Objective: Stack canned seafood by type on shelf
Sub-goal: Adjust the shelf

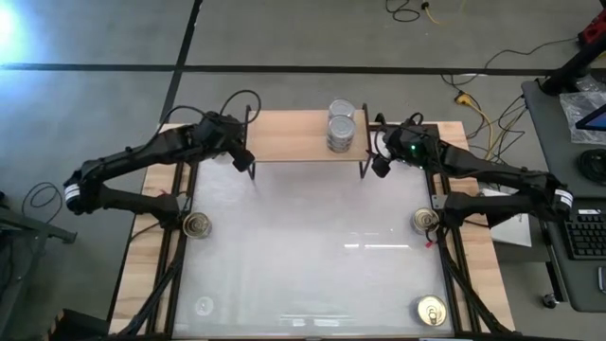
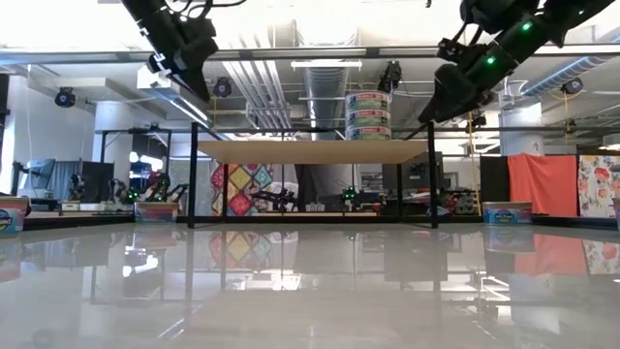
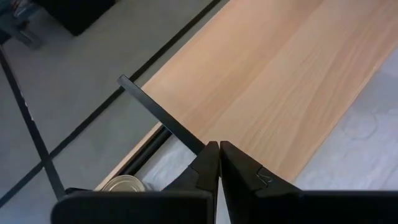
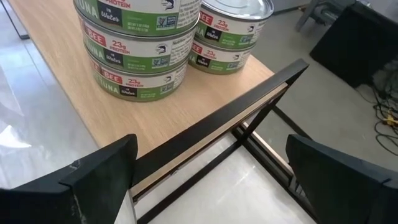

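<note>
The shelf (image 1: pixel 303 135), a light wooden board on thin black legs, stands at the table's far middle. On its right part stand two stacks of green-labelled tins (image 1: pixel 341 128), side by side in the right wrist view (image 4: pixel 137 43), bottoms on the board. My left gripper (image 1: pixel 244 159) hangs shut above the shelf's near left corner (image 3: pixel 219 162), holding nothing. My right gripper (image 1: pixel 381 163) hovers open just off the shelf's right end (image 4: pixel 211 186), above the table, with only the shelf's black frame between its fingers in view.
Loose tins lie on the white tabletop: one near the left edge (image 1: pixel 197 224), one near the right edge (image 1: pixel 425 221), and a gold-lidded one at the near right corner (image 1: pixel 431 311). The middle of the table (image 1: pixel 312 256) is bare.
</note>
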Controlling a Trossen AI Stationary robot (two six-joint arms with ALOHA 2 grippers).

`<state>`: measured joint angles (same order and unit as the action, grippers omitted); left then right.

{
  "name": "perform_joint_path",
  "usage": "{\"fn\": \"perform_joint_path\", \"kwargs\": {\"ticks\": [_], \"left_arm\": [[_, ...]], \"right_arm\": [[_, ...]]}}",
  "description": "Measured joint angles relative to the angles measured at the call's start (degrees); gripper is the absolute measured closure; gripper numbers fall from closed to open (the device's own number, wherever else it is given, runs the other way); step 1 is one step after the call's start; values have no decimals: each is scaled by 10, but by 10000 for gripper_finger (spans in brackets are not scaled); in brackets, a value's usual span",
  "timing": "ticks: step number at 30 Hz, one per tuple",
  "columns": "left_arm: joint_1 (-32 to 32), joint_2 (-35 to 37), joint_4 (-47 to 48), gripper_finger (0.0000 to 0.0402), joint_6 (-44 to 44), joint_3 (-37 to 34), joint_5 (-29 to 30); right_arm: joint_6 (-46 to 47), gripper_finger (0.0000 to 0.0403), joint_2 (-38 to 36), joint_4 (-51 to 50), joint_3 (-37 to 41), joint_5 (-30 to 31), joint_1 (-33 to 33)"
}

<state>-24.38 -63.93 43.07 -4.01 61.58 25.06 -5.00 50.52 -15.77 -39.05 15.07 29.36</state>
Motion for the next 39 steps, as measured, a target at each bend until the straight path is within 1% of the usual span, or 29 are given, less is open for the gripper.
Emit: {"fn": "perform_joint_path", "kwargs": {"ticks": [11, 14, 17, 18, 20, 24, 26, 30, 32, 34, 39], "left_arm": [[-11, -13, 5, 402, -1, -3, 0], [-30, -19, 11, 402, -14, -3, 0], [-68, -26, 8, 402, -47, -3, -3], [-84, -29, 5, 402, -59, -3, -8], [-122, -36, -5, 402, -77, -1, -41], [-195, -70, -21, 402, -92, 9, -139], [-221, -97, -20, 402, -92, 16, -154], [-242, -153, -26, 402, -74, 39, -162], [-242, -179, -39, 402, -60, 54, -189], [-242, -203, -41, 401, -55, 73, -204], [-241, -261, -43, 401, -44, 122, -211]], "right_arm": [[5, 3, -44, -22, 2, 4, 0], [5, 3, -57, -20, 2, 4, 0], [6, 3, -63, -21, 2, -3, 0], [9, 3, -64, -21, 2, -5, 0], [13, 3, -61, -21, 2, -5, 0], [23, 3, -56, -21, 2, -25, 0], [26, 3, -55, -21, 2, -33, 0], [28, 3, -55, -21, 2, -35, 0], [29, 3, -55, -22, 2, -35, 0], [29, 3, -55, -26, 2, -35, 0], [30, 3, -55, -42, 2, -35, 0]]}}
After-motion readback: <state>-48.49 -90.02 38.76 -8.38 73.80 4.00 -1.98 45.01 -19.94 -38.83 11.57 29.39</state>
